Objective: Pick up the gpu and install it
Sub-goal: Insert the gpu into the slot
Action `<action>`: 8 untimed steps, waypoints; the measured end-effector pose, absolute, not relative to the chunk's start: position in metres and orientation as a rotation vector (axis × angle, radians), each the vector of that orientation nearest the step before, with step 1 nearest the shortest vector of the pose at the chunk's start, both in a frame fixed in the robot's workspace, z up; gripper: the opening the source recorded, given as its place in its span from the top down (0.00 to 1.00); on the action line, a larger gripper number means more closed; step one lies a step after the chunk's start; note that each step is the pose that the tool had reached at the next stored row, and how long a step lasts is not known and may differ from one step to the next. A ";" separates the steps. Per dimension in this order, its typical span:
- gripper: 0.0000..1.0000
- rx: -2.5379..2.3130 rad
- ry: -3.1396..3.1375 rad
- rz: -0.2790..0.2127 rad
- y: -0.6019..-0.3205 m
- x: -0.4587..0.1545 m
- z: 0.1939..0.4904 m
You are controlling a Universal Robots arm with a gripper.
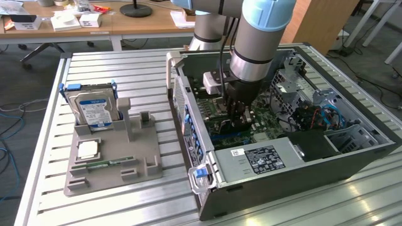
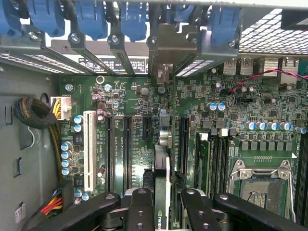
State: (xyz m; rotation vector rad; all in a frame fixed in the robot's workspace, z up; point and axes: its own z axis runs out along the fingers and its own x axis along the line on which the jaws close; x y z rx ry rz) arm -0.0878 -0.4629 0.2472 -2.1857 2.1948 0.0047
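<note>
My gripper point(image 2: 162, 212) is shut on the gpu point(image 2: 162, 166), which I see edge-on as a thin card running from between the black fingers point(image 2: 140, 207) toward the rear of the case. Its silver bracket point(image 2: 166, 50) stands among the rear slot openings. The card is lined up over a black slot of the green motherboard point(image 2: 125, 96); whether it is fully seated I cannot tell. In the exterior view the gripper point(image 1: 238, 123) reaches down into the open computer case point(image 1: 283, 174), low over the board.
Blue retention clips point(image 2: 91, 19) line the case's rear. A white slot point(image 2: 89, 149), memory slots point(image 2: 216, 163) and the CPU socket point(image 2: 262, 185) flank the card. On the table, a grey holder point(image 1: 113, 174) carries a hard drive point(image 1: 94, 110) and a green memory stick point(image 1: 103, 165).
</note>
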 end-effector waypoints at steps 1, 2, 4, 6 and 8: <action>0.73 -2.186 2.195 0.005 -0.463 -0.088 0.247; 0.73 -2.186 2.195 0.005 -0.463 -0.088 0.247; 0.73 -2.185 2.195 0.005 -0.463 -0.088 0.247; 0.73 -2.186 2.195 0.005 -0.463 -0.088 0.246; 0.73 -2.186 2.195 0.005 -0.463 -0.088 0.246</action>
